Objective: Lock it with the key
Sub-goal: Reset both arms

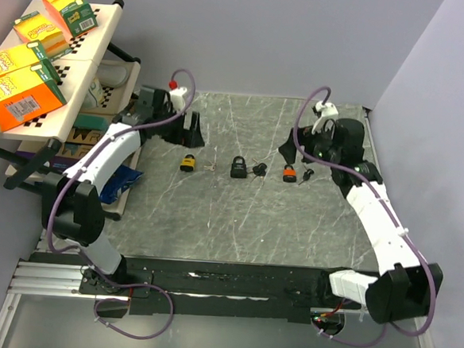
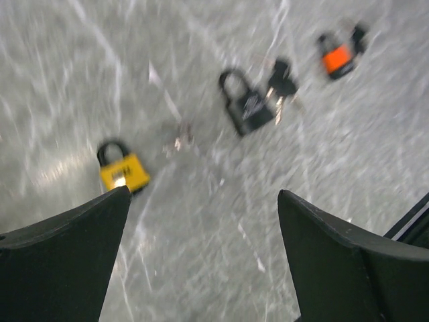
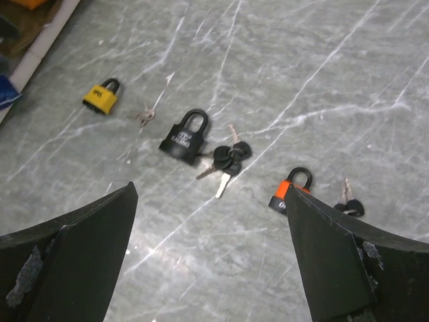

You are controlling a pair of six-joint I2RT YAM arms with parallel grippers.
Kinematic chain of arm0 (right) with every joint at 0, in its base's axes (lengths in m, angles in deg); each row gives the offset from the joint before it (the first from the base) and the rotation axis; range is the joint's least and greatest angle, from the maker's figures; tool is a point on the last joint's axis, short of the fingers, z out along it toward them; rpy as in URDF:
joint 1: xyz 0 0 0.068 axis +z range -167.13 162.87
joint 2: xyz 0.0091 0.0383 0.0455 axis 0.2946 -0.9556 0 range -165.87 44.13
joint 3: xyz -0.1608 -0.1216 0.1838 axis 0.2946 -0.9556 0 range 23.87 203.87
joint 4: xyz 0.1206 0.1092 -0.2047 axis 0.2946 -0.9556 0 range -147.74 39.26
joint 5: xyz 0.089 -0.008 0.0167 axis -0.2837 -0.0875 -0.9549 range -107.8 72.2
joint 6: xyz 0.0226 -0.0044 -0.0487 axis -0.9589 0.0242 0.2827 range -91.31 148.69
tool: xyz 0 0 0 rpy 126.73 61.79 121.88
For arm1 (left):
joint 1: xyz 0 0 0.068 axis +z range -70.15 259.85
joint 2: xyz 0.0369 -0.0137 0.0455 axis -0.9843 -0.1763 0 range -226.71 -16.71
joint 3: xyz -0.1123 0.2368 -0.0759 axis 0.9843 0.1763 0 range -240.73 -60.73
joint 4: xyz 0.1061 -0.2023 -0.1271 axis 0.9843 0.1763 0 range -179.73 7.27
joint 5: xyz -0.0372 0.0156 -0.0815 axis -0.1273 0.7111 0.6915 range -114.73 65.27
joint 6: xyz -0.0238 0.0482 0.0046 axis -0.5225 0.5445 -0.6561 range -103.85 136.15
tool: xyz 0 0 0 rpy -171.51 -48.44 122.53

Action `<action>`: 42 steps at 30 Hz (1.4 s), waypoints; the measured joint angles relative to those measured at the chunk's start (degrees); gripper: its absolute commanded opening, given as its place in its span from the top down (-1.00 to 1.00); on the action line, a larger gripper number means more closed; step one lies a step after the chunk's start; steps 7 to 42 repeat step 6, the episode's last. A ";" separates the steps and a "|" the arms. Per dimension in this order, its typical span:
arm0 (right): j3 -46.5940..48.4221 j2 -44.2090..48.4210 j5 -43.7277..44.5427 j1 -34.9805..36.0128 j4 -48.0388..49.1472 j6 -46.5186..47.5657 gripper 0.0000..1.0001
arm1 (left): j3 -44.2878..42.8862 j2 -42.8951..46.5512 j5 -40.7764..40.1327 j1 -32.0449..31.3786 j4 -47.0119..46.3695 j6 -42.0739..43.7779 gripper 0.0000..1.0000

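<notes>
Left gripper (image 2: 200, 201) and right gripper (image 3: 209, 201) are spread apart, empty. The flat keys (image 3: 226, 159) by the black padlock (image 3: 184, 139) could slip or suit another lock.

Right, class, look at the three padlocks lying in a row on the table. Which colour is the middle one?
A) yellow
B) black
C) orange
B: the black padlock lies between the yellow padlock and the orange padlock, with a bunch of keys right beside it.
</notes>
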 measured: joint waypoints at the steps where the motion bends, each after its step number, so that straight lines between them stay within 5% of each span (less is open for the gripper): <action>1: -1.33 1.18 -0.35 0.00 0.37 -0.02 -0.99 | 2.25 0.42 -0.48 0.00 -0.44 0.07 -0.93; 6: -9.01 6.27 -1.64 -0.02 0.94 -0.24 -0.99 | 10.49 3.45 -2.62 0.00 -0.24 0.17 -0.93; 42: -9.01 6.27 -1.64 -0.02 0.94 -0.24 -0.99 | 10.49 3.45 -2.62 0.00 -0.24 0.17 -0.93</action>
